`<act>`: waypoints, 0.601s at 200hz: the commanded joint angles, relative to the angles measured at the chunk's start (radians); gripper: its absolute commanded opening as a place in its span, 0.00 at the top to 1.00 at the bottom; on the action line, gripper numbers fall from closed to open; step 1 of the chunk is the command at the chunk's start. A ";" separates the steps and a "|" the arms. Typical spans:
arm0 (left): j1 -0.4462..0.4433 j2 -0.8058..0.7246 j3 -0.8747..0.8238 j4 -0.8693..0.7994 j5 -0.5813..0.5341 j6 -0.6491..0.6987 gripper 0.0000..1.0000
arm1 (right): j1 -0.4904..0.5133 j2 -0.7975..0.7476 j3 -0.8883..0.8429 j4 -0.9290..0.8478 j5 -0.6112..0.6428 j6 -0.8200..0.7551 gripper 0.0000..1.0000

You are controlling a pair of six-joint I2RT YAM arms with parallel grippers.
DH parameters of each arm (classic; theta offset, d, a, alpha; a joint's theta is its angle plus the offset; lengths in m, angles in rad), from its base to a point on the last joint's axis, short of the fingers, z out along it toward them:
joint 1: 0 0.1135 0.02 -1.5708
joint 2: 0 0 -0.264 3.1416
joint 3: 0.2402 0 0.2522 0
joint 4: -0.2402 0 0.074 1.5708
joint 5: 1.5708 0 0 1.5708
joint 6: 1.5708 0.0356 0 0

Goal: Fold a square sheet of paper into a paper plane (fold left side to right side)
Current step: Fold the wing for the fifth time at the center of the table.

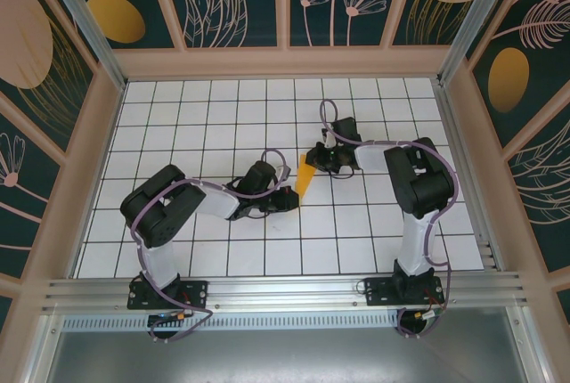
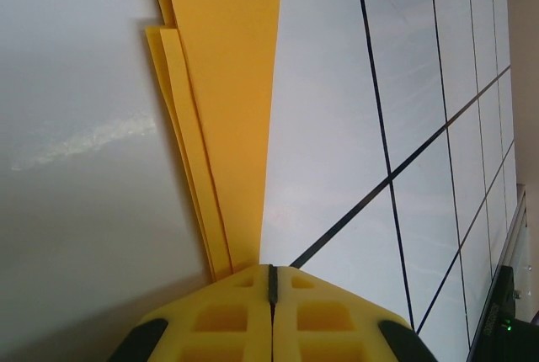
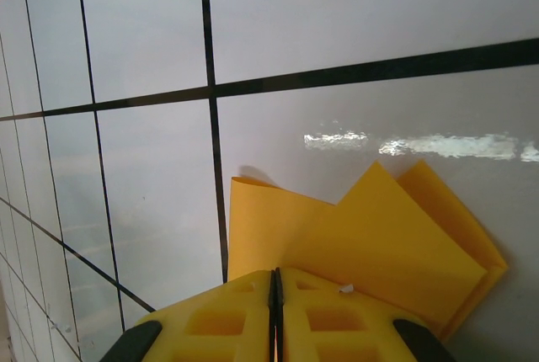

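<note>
Orange paper (image 1: 305,180) lay folded narrow and layered; left gripper (image 2: 271,271) and right gripper (image 3: 275,274), jaws pressed together, met its ends; final folds likely remained.

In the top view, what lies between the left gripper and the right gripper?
The folded orange paper, narrow end by the left gripper, wide end by the right gripper. The top view shows nothing else on that stretch.

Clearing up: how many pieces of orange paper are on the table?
1: the folded orange paper lies mid-table, between the left tool and right tool. Others may be hidden.
</note>
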 commanded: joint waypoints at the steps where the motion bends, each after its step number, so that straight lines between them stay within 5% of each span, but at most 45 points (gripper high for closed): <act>1: -0.026 0.014 -0.061 -0.244 0.055 0.021 0.92 | -0.013 0.035 0.020 -0.044 0.071 -0.008 0.87; 120: -0.027 -0.135 -0.068 -0.349 0.026 0.043 0.94 | -0.011 0.027 0.019 -0.055 0.071 -0.017 0.87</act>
